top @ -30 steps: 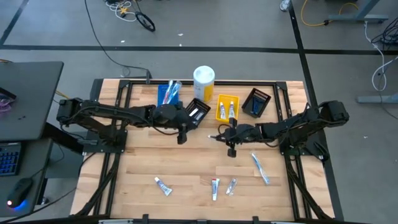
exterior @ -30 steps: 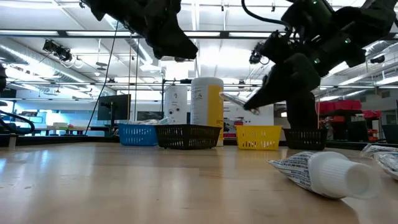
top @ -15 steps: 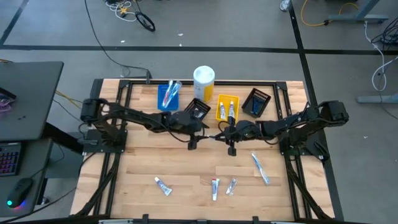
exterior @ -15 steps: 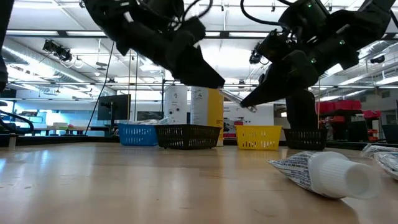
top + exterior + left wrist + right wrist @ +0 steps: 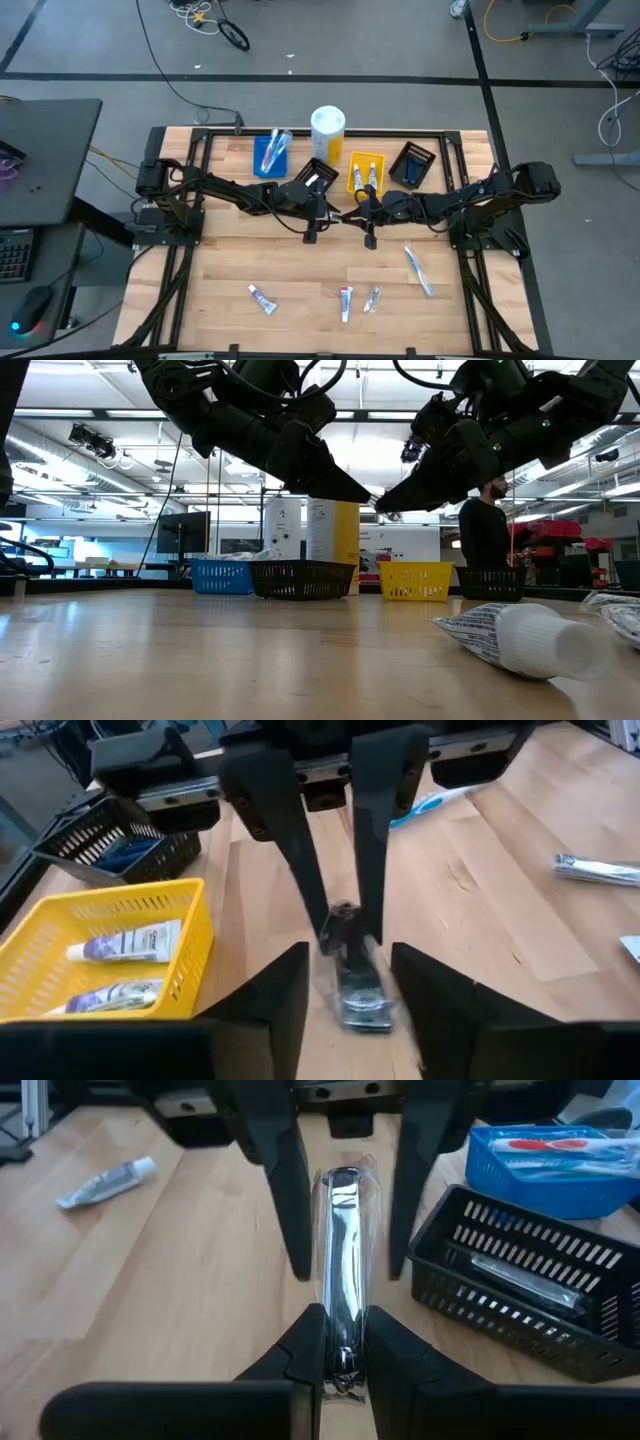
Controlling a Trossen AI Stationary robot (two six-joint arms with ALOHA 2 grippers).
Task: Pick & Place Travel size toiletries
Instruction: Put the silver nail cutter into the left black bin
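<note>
Left tool [image 5: 333,212] now around right tool's [image 5: 358,213] nail clipper

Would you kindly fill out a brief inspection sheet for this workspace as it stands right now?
Surface: light wooden table, dry, no spills seen.
Job's things: slim silver wrapped item held in mid-air; two small tubes, another silver wrapped item and a pale-blue toothbrush loose at the front; two tubes in the yellow bin; toothbrushes in the blue bin.
Clutter: tall white-and-yellow cylinder; two black bins.
Grippers: right gripper shut on the silver item; left gripper open around its far end.
Cables: loose cables on the floor.
Surroundings: a person stands beyond the table.
</note>
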